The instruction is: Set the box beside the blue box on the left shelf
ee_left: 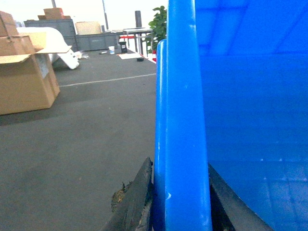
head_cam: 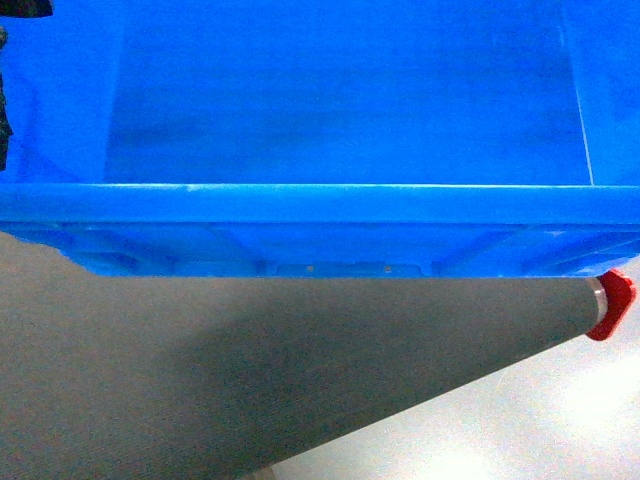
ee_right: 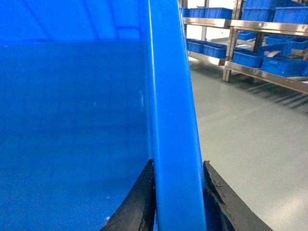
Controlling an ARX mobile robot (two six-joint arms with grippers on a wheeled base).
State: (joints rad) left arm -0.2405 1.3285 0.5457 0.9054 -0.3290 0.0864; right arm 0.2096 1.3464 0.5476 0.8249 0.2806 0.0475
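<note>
With each end effector pinching an opposite rim, left end effector (ee_left: 180,202) and right end effector (ee_right: 175,202), I'm carrying the blue crate (head_cam: 340,110) level, no roller shelf visible.

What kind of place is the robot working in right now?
Most likely a warehouse or factory floor. The right wrist view shows steel-framed racks stacked with small blue bins over a smooth grey floor. The left wrist view shows cardboard boxes and grey crates standing on an open floor.
</note>
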